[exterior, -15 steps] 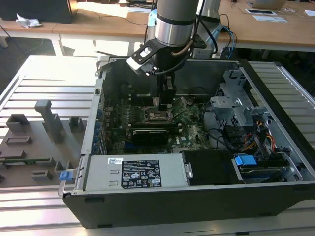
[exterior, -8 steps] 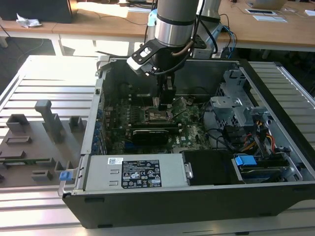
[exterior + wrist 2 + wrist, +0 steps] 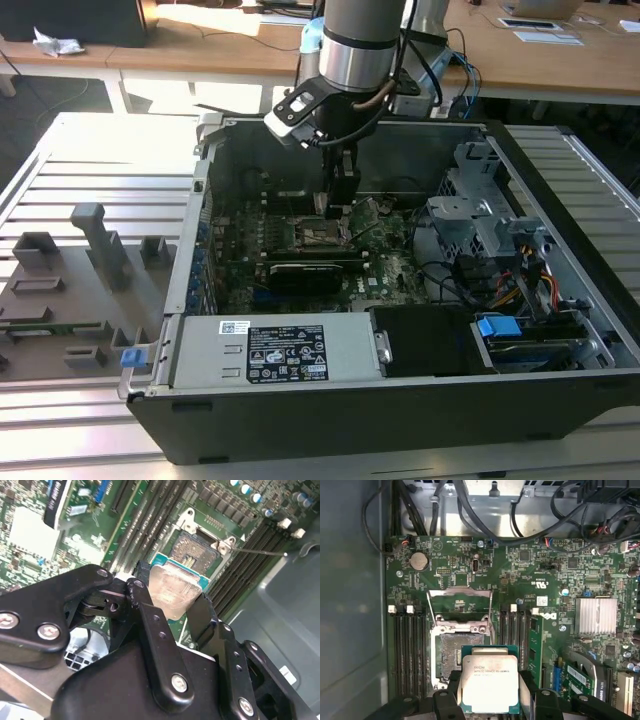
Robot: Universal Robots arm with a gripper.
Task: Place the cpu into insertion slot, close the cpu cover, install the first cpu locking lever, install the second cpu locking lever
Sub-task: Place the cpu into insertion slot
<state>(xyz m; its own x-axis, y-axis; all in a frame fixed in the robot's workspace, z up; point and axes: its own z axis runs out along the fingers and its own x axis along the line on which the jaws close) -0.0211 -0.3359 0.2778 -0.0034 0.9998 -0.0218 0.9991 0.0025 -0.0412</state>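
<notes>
1. The cpu (image 3: 489,677) is clamped by its edges between the fingers of the gripper (image 3: 490,692). It is held above the motherboard (image 3: 520,580), overlapping one side of the insertion slot (image 3: 451,657) but not centred on it.
2. If the chip is lowered from this offset, an edge could be set on the socket frame and the contacts bent.
3. Whether the chip is level cannot be judged; a tilted descent could seat one corner first and jam it.
4. The cpu cover (image 3: 460,592) stands raised beyond the slot and could be struck by an overshoot.
5. Only thin edges are gripped, so the chip could slip and be dropped askew.
</notes>
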